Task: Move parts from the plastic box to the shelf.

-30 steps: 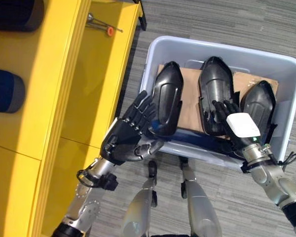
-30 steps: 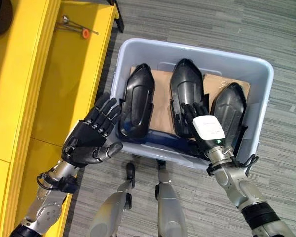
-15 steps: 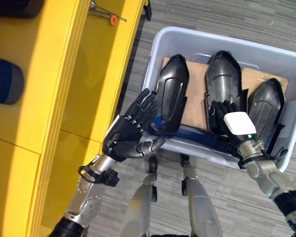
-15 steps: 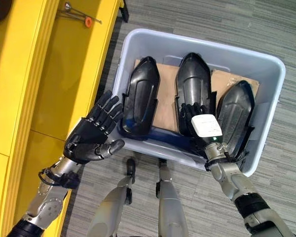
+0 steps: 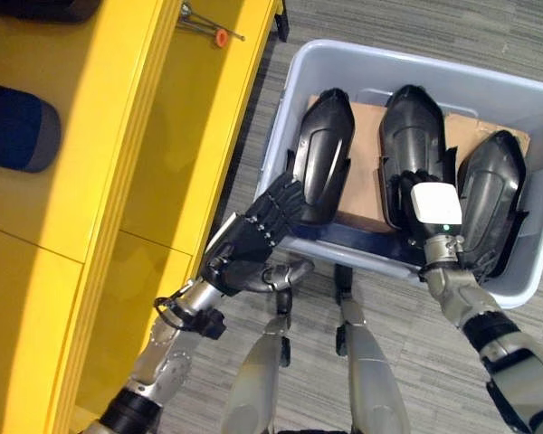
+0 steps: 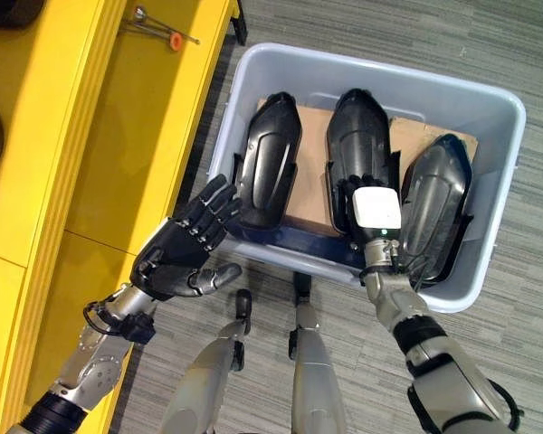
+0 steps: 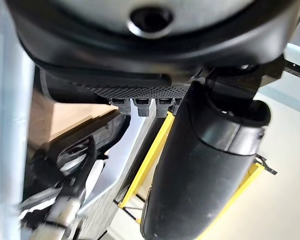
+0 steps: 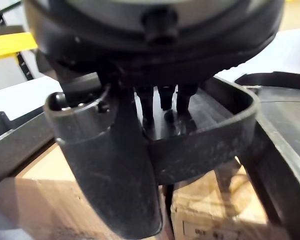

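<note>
Yellow shelf [image 5: 118, 136] runs along the left side, with a dark blue rounded object [image 5: 18, 127] on its upper level and a thin metal tool with an orange tip [image 5: 213, 27] at its far end. Next to it on the grey carpet floor [image 6: 416, 36] stands the pale plastic box [image 6: 281, 63]. Inside, three black moulded parts lie on brown cardboard [image 6: 312, 172]: the left part [image 6: 267, 163], the middle part [image 6: 360, 136] and the right part [image 6: 434, 208]. The left robot hand [image 6: 181, 253] is at the box's near left corner, fingers spread, holding nothing. The right robot hand [image 6: 376, 212] has its fingers curled over the near rim of the middle part.
</note>
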### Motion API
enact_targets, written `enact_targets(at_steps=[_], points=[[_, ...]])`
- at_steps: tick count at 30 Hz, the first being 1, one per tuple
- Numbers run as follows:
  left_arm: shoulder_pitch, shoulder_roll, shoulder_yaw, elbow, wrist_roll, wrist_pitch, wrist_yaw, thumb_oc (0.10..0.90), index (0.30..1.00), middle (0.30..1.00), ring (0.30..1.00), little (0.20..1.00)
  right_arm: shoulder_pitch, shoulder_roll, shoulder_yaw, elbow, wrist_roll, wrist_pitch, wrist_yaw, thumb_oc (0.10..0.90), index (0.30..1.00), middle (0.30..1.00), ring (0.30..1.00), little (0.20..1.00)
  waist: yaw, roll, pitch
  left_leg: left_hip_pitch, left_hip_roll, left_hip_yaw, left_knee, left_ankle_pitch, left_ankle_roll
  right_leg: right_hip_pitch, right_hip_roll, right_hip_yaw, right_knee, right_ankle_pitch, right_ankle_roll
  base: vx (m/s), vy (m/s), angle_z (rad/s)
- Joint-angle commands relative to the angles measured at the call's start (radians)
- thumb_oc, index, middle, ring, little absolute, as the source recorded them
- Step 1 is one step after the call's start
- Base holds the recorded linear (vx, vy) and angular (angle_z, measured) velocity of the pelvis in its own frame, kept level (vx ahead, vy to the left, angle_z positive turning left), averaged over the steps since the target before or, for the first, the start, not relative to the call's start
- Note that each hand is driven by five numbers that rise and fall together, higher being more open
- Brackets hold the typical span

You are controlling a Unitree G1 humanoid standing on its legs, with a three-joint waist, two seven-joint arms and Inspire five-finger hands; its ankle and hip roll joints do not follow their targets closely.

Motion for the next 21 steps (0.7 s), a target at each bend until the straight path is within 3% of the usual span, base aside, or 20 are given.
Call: enact_targets(at_steps=[1, 3, 6, 9, 14, 16, 18, 19, 21], points=[[-0.028, -0.016, -0.021, -0.135, -0.011, -0.036, -0.074, 0.900, 1.000, 1.000, 1.000, 1.000, 0.026, -0.028, 0.010, 0.285, 0.080, 0.129, 0.135, 0.400, 0.300, 0.300, 0.300, 0.300, 0.053, 0.099, -0.017, -0.034, -0.027, -0.005, -0.050, 0.036, 0.028, 0.058, 0.000, -0.021, 0.182, -0.253, -0.021, 0.01, 0.038, 0.21], [-0.024, -0.015, -0.025, -0.152, -0.017, -0.023, -0.093, 0.900, 1.000, 1.000, 1.000, 1.000, 0.033, -0.026, 0.007, 0.279, 0.066, 0.051, 0.030, 0.400, 0.300, 0.300, 0.300, 0.300, 0.053, 0.108, -0.017, -0.023, -0.029, -0.003, -0.054, 0.036, 0.030, 0.063, -0.007, -0.019, 0.183, -0.250, -0.016, 0.01, 0.039, -0.04], [-0.021, -0.014, -0.025, -0.156, -0.021, -0.031, -0.086, 0.900, 1.000, 1.000, 1.000, 1.000, 0.051, -0.025, 0.018, 0.226, 0.054, -0.001, -0.061, 0.400, 0.300, 0.300, 0.300, 0.300, 0.042, 0.100, -0.017, -0.010, -0.026, 0.004, -0.060, 0.034, 0.029, 0.070, -0.005, -0.010, 0.173, -0.241, -0.011, -0.01, 0.013, 0.25], [-0.013, -0.019, -0.021, -0.163, -0.015, -0.042, -0.086, 0.900, 1.000, 1.000, 1.000, 1.000, 0.089, -0.036, 0.036, 0.114, 0.017, -0.013, -0.129, 0.400, 0.300, 0.300, 0.300, 0.300, 0.021, 0.086, -0.017, 0.011, -0.020, 0.012, -0.072, 0.030, 0.029, 0.085, 0.002, 0.006, 0.157, -0.234, -0.009, -0.01, 0.034, -0.11], [0.004, -0.020, -0.009, -0.161, -0.016, -0.056, -0.090, 0.900, 1.000, 1.000, 1.000, 1.000, 0.142, -0.055, 0.032, -0.002, -0.044, -0.045, -0.169, 0.400, 0.300, 0.300, 0.300, 0.300, -0.002, 0.065, -0.017, 0.050, -0.011, 0.020, -0.084, 0.023, 0.028, 0.117, 0.009, 0.026, 0.136, -0.224, -0.003, 0.00, 0.022, -0.21], [0.015, -0.009, 0.001, -0.162, -0.022, -0.066, -0.102, 0.900, 1.000, 1.000, 1.000, 1.000, 0.181, -0.085, 0.028, -0.103, -0.086, -0.081, -0.184, 0.400, 0.300, 0.300, 0.300, 0.300, -0.020, 0.040, -0.017, 0.098, -0.001, 0.025, -0.087, 0.010, 0.027, 0.165, 0.012, 0.042, 0.117, -0.218, 0.004, 0.01, 0.002, -0.06], [0.020, -0.004, 0.007, -0.161, -0.033, -0.069, -0.110, 0.900, 1.000, 1.000, 1.000, 1.000, 0.194, -0.096, 0.024, -0.132, -0.106, -0.096, -0.194, 0.400, 0.300, 0.300, 0.300, 0.300, -0.023, 0.032, -0.017, 0.114, 0.002, 0.027, -0.086, 0.005, 0.026, 0.182, 0.013, 0.046, 0.111, -0.216, 0.006, 0.02, -0.003, 0.00], [0.028, 0.002, 0.021, -0.161, -0.052, -0.061, -0.124, 0.900, 1.000, 1.000, 1.000, 1.000, 0.226, -0.127, 0.005, -0.215, -0.137, -0.128, -0.190, 0.400, 0.300, 0.300, 0.300, 0.300, -0.033, 0.014, -0.017, 0.153, 0.009, 0.031, -0.086, -0.005, 0.026, 0.223, 0.015, 0.052, 0.101, -0.214, 0.013, 0.04, -0.003, -0.05], [0.035, 0.003, 0.029, -0.159, -0.061, -0.044, -0.131, 0.900, 1.000, 1.000, 1.000, 1.000, 0.252, -0.153, -0.010, -0.277, -0.179, -0.155, -0.187, 0.400, 0.300, 0.300, 0.300, 0.300, -0.038, 0.003, -0.028, 0.179, 0.015, 0.032, -0.090, -0.011, 0.026, 0.252, 0.018, 0.056, 0.092, -0.215, 0.015, 0.05, 0.003, -0.05]])
